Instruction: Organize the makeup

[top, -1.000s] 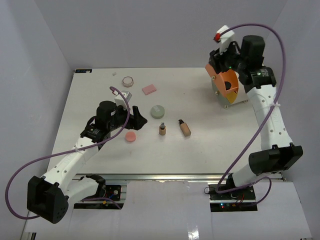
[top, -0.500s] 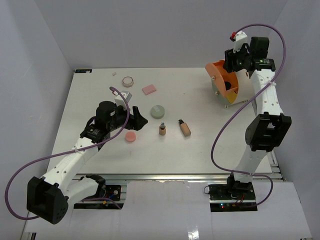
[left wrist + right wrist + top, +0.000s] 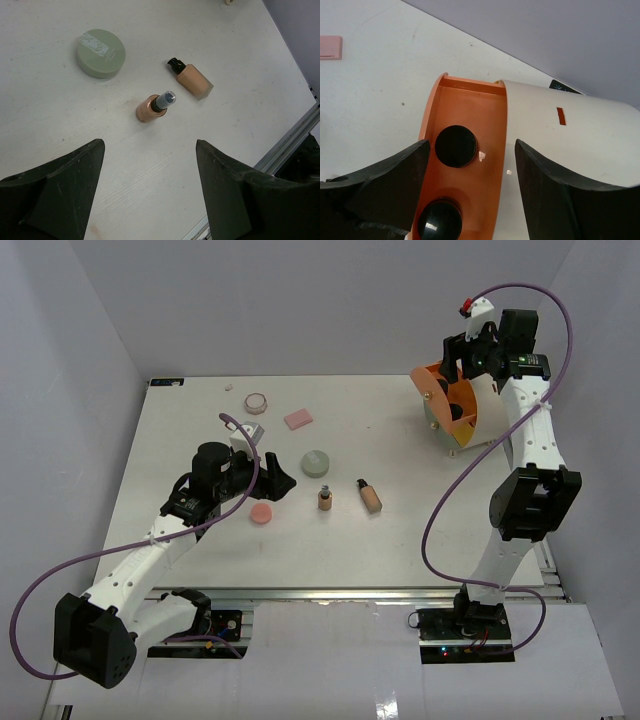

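Note:
Makeup lies across the table: a pink disc [image 3: 261, 513], a pink pad [image 3: 298, 419], a grey-green compact [image 3: 317, 462] [image 3: 100, 53], a small brown bottle [image 3: 325, 499] [image 3: 155, 107], a beige tube [image 3: 371, 497] [image 3: 192, 80] and a small round jar [image 3: 256, 400]. My left gripper [image 3: 276, 481] [image 3: 150, 190] hovers open just left of the bottle, holding nothing. The right gripper [image 3: 463, 364] [image 3: 470, 150] is open above the cream and orange case [image 3: 470, 415] [image 3: 560, 145]. Two black round compacts [image 3: 456, 146] sit inside the case on its orange floor.
A tiny white bit [image 3: 229, 387] lies near the back edge. The case stands at the table's back right corner. Grey walls close in the back and both sides.
The right arm has moved down and back over the case, whose orange part swung to the left. Its jaws have widened. The left arm has not moved.

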Available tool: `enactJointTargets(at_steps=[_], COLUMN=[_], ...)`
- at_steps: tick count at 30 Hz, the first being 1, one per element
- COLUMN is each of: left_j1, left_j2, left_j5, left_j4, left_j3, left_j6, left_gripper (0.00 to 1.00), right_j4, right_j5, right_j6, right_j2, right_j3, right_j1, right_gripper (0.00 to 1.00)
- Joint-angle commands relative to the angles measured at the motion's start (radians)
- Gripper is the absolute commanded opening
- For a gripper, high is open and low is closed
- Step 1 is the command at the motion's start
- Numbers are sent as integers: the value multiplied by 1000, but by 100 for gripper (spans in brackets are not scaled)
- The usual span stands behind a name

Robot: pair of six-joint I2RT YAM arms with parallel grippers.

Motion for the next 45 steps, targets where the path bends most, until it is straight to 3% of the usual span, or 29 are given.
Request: enactJointTargets(at_steps=[1,4,8,10,12,16,20,25,28,30,36,45], left_j1=[4,4,4,4,4,4,4,4,4,4,4,4], left_j2=[-24,-25,-25,-25,-27,-30,-30,-29,-30,-32,-34,-43], left_j5=[18,17,22,23,20,17,18,22,23,23,29,29], left_j4=[19,19,21,21,22,21,21,22,22,23,22,24], left_j3=[-9,-9,-9,-9,-9,-10,-11,-11,-11,-10,-10,-12], left_j6=[-3,-3,-5,-5,-5,-5,-5,-5,-5,-5,-8,-6], left_gripper=[84,84,84,84,85,85,85,85,85,85,85,85], right_j4=[19,19,-16,-34,-67,-79,-76,-53,-43,-11,32,33], right_j5=[-17,-105,-352,-392,-336,-131,95,484,647,716,814,805], right_j6=[4,-13,-118,-136,-145,-135,-72,-29,-30,-49,-112,-144], right_j2=[-21,-72,-166,-185,-191,-180,-118,-44,-22,-27,-42,-41], right_j3=[-2,-23,-79,-118,-140,-213,-249,-259,-251,-264,-260,-218], right_j1=[-5,-5,14,46,107,243,322,410,411,409,377,301], right_gripper=[76,73,57,29,14,10,11,15,23,33,51,71])
